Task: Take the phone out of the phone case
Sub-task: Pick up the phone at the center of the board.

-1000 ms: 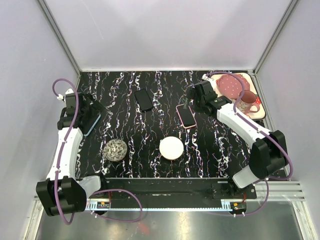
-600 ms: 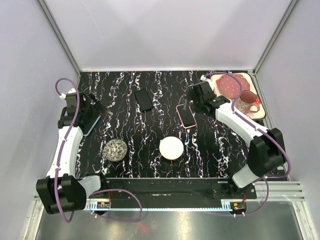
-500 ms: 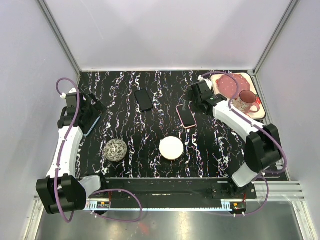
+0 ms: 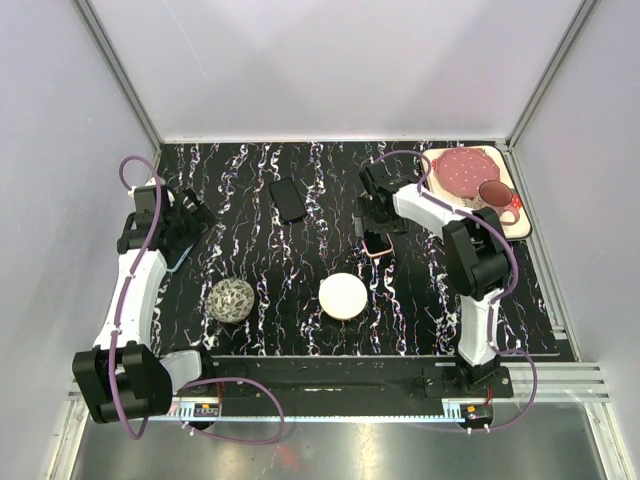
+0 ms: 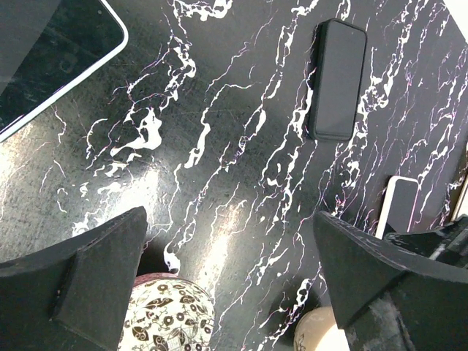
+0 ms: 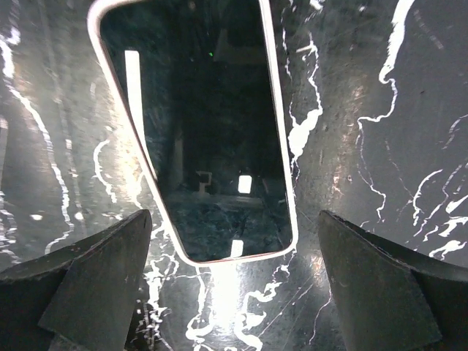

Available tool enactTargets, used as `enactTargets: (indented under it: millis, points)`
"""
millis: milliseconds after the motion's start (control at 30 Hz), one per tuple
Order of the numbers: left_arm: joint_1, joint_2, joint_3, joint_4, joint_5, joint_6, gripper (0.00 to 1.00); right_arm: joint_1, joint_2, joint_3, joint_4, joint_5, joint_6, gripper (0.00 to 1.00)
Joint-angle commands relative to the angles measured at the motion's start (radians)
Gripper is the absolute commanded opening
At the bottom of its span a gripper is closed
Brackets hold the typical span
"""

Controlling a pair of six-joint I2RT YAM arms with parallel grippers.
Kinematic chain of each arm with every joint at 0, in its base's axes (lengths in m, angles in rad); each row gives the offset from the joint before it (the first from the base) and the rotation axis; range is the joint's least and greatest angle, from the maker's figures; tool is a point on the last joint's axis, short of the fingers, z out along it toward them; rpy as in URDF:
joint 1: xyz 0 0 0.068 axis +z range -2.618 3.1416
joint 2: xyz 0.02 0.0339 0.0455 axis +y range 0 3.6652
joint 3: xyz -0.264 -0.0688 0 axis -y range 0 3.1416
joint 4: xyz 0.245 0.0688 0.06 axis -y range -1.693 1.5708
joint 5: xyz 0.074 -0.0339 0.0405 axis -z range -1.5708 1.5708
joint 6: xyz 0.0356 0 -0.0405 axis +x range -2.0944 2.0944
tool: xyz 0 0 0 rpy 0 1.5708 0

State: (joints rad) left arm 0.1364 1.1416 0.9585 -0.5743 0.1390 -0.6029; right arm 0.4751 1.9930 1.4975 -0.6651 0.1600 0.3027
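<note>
A phone in a pink case [image 4: 377,243] lies flat, screen up, mid-table. It fills the right wrist view [image 6: 197,131]. My right gripper [image 4: 370,220] hovers over its far end, open, with one finger on each side of the phone's end [image 6: 234,219] and nothing held. My left gripper [image 4: 190,222] is open and empty at the left edge [image 5: 228,219], beside a second phone in a light blue case [image 4: 178,257], also seen in the left wrist view [image 5: 51,58].
A black phone [image 4: 288,198] lies at the back centre [image 5: 338,79]. A patterned ball [image 4: 232,299] and a white disc [image 4: 343,296] sit near the front. A tray [image 4: 520,228] at the back right holds a pink plate [image 4: 463,170] and a mug [image 4: 495,200].
My right arm has swung left and folded, bringing its gripper over the pink-cased phone's far end. My left arm has barely shifted.
</note>
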Motion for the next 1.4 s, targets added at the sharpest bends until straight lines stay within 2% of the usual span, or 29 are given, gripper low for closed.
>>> enactTargets:
  millis: [0,533,600,700,800,833,900,933,967,1100,1233,1367]
  points:
    - [0.003,0.000,0.014,0.019,0.037,0.015,0.99,0.005,0.039,0.047,-0.053,-0.042,-0.082,1.00]
    - [0.002,0.006,-0.001,0.024,0.102,0.031,0.99,0.005,0.158,0.106,-0.034,-0.054,-0.145,1.00]
    - [-0.018,0.035,0.008,0.018,0.166,0.055,0.99,0.003,0.170,0.098,-0.031,-0.057,-0.134,1.00]
    - [-0.090,0.085,0.035,-0.013,0.142,0.078,0.99,0.005,0.170,0.083,-0.025,-0.059,-0.113,0.98]
    - [-0.182,0.132,0.055,-0.015,0.110,0.069,0.99,0.005,0.145,0.061,-0.004,-0.071,-0.079,0.81]
    - [-0.207,0.159,0.066,-0.010,0.105,0.045,0.99,0.005,0.132,0.056,0.001,-0.086,-0.073,0.71]
    - [-0.286,0.188,0.072,0.029,0.108,0.011,0.99,0.005,0.113,0.038,0.015,-0.094,-0.048,0.59]
    - [-0.314,0.223,0.069,0.051,0.128,-0.036,0.99,0.005,0.099,0.027,0.041,-0.099,-0.042,0.50]
    - [-0.372,0.243,0.065,0.079,0.143,-0.061,0.99,0.005,0.077,0.006,0.054,-0.114,-0.037,0.46]
    - [-0.483,0.368,0.078,0.227,0.194,-0.155,0.99,0.005,0.030,-0.014,0.090,-0.145,-0.005,0.36]
    - [-0.521,0.502,0.176,0.272,0.237,-0.181,0.99,-0.004,-0.020,-0.026,0.133,-0.287,0.033,0.36]
    - [-0.521,0.578,0.235,0.341,0.286,-0.222,0.99,-0.004,-0.040,-0.028,0.156,-0.358,0.070,0.35]
